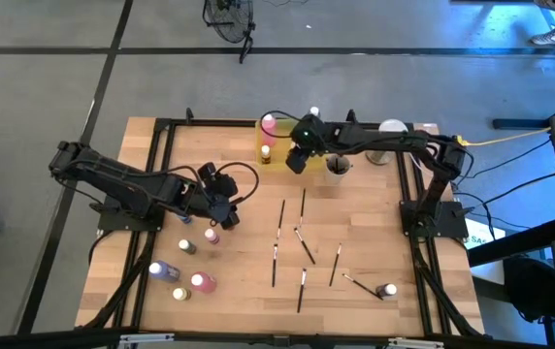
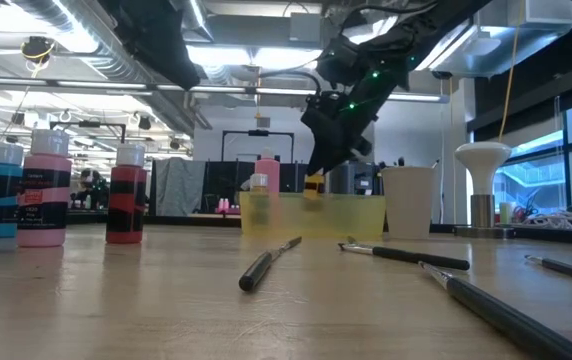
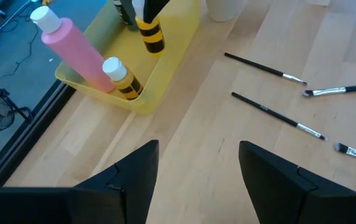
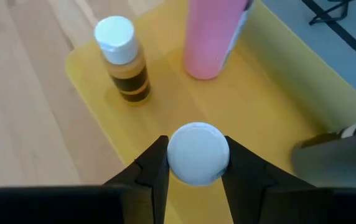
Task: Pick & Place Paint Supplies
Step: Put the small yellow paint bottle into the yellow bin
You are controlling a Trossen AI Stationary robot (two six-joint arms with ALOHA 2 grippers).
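Bench (image 1: pixel 355 291): yellow tray (image 4: pixel 271 112) taken as landmark.
Right end effector (image 4: pixel 196 163) held above tray, clamped on yellow bottle (image 4: pixel 197 154) (white cap) beside pink bottle (image 4: pixel 215 37).
Placing step judged in hand; lowering, then release called for.
Left end effector (image 3: pixel 196 174) parked short of tray, fingers apart, nothing held.
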